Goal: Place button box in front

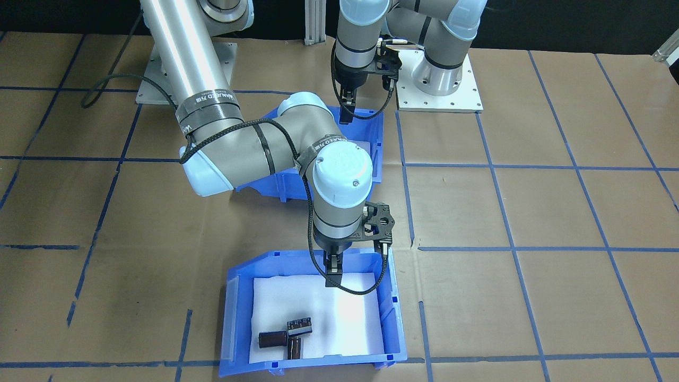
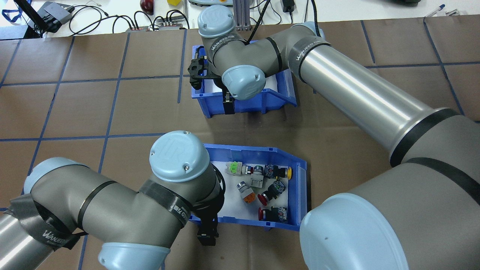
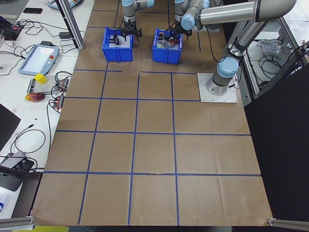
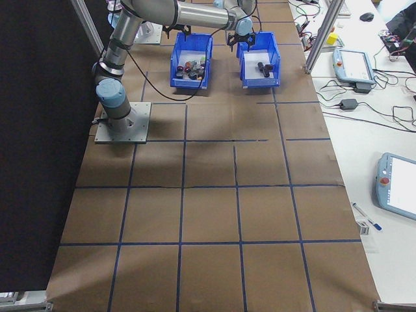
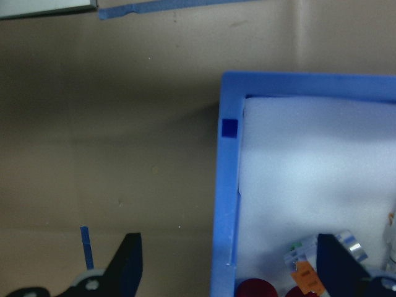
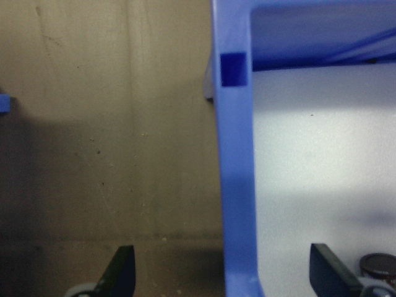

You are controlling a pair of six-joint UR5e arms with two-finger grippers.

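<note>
The brown paper-covered table [image 2: 75, 105], gridded with blue tape, is carrying everything, and the button box [image 2: 302, 187] is sitting on it close to the robot's base. The right arm [image 2: 360, 93] is stretching past the button box on its far side. The left arm [image 2: 112, 210] is bending in beside the button box from the robot's side. A second blue bin [image 2: 262, 103] is lying beyond the button box, toward the operators' edge, well apart from it, with bare table between the two. The left gripper [image 5: 232, 272] is hanging over the button box's wall nearest the robot, near a corner. Its jaws are spread wide and straddling that wall, with one finger [image 5: 127, 266] outside over the paper and the other inside over the white foam liner [image 5: 309, 173], neither touching the plastic. The right gripper [image 6: 226, 278] is likewise standing spread wide across a wall of the second bin, gripping nothing. Assorted red, orange, green and yellow push buttons [image 2: 262, 197] are lying scattered inside the button box, toward the side away from the left gripper. Three dark capacitors [image 1: 273, 338] are resting in the second bin, at its end farthest from the button box.
</note>
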